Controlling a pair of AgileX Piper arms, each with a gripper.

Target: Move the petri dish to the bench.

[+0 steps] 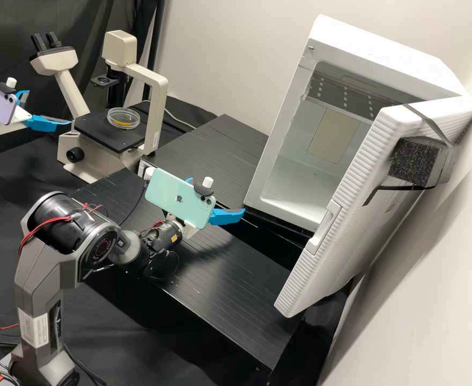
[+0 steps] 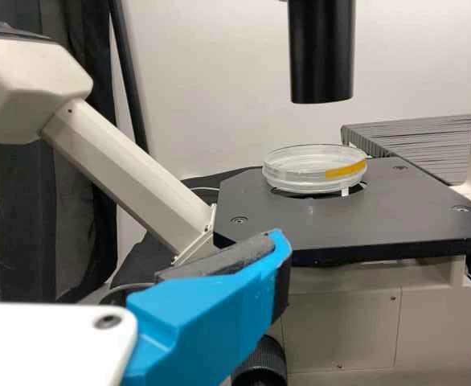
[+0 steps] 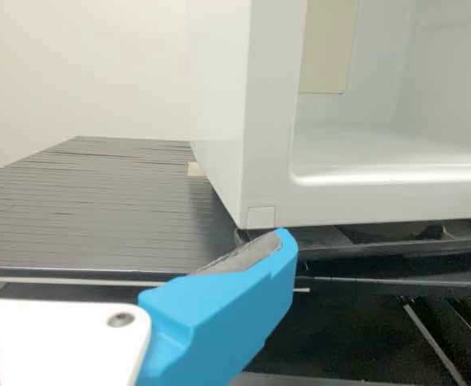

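Petri dish (image 1: 123, 118): flat on the microscope's black stage (image 1: 92, 127), a yellow strip on its side
Microscope (image 1: 154, 91): close by the left gripper (image 1: 50, 108)
Left gripper: fingers wide apart
Right gripper (image 1: 217, 196): fingers wide apart, above the black bench (image 1: 214, 268), near the fridge (image 1: 375, 51)
Fridge door (image 1: 348, 203): open

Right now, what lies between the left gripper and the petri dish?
From the left gripper to the petri dish, the high view shows the foot of the eyepiece tube, then bare black stage.
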